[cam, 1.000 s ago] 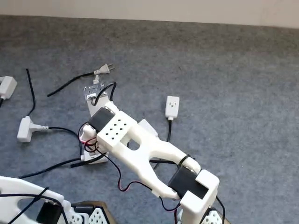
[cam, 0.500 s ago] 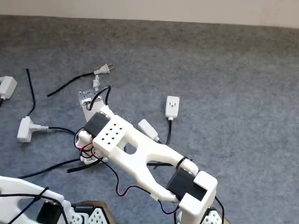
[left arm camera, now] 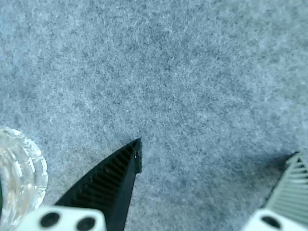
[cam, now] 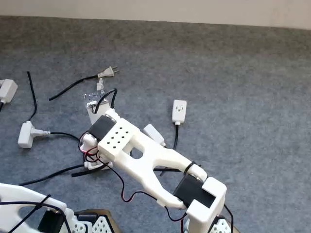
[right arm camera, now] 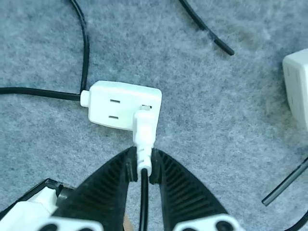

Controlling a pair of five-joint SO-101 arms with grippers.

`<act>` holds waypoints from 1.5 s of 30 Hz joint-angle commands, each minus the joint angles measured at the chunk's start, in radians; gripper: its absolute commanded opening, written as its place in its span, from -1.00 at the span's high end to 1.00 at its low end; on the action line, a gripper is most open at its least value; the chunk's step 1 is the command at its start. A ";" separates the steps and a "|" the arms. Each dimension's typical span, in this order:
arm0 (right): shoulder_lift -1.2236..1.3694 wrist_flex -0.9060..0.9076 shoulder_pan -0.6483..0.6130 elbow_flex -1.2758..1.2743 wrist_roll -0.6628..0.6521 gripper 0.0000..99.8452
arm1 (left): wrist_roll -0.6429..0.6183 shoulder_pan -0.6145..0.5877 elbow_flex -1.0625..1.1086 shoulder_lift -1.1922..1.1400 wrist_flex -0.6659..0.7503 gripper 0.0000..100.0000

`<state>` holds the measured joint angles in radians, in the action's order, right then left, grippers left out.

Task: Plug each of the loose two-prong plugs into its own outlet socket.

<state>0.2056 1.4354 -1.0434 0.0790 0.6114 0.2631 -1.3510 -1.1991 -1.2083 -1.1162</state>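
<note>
My right gripper (right arm camera: pixel 143 151) is shut on a white two-prong plug (right arm camera: pixel 144 129) by its rear end, the black cord running back between the fingers. The plug's front end meets the end socket of a white outlet block (right arm camera: pixel 121 109); its prongs are hidden. In the high view the right arm (cam: pixel 146 155) covers this spot, with the block's edge (cam: pixel 97 165) showing below it. A loose plug (cam: pixel 108 73) on a black cord lies farther back. My left gripper (left arm camera: pixel 216 148) hangs open over bare carpet, holding nothing.
A single white outlet (cam: pixel 179 110) lies right of the arm and another white socket (cam: pixel 153 133) beside it. Two white adapters (cam: pixel 25 134) (cam: pixel 7 90) rest at the far left. Black cords (cam: pixel 73 85) trail over the grey carpet.
The right arm shifted a little to the left and nearer with the plug in its fingers, then held almost still. The loose plug at the back has not moved.
</note>
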 commanded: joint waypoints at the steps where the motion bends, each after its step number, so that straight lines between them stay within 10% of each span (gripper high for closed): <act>1: 0.031 -0.018 0.024 0.013 0.014 0.99 | -0.008 0.001 -0.044 0.021 0.009 0.14; 19: 0.306 -0.008 0.025 0.117 0.002 0.99 | -0.003 0.002 -0.047 0.022 -0.025 0.14; 22: 0.308 0.002 0.025 0.128 -0.170 0.94 | -0.002 0.001 -0.081 0.019 -0.038 0.14; 31: 0.302 0.134 0.028 0.288 -0.186 0.21 | 0.008 0.047 -0.329 0.015 -0.334 0.14; 38: 0.303 0.320 0.074 0.757 -0.382 0.17 | 0.216 0.242 -0.469 0.022 -0.660 0.14; 45: 0.286 0.326 0.266 0.990 -0.462 0.17 | 0.247 0.392 -0.337 0.162 -0.671 0.14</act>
<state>0.5217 1.7162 -0.9007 0.9751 0.1741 0.5010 -1.0288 -1.6042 -1.1945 -1.7699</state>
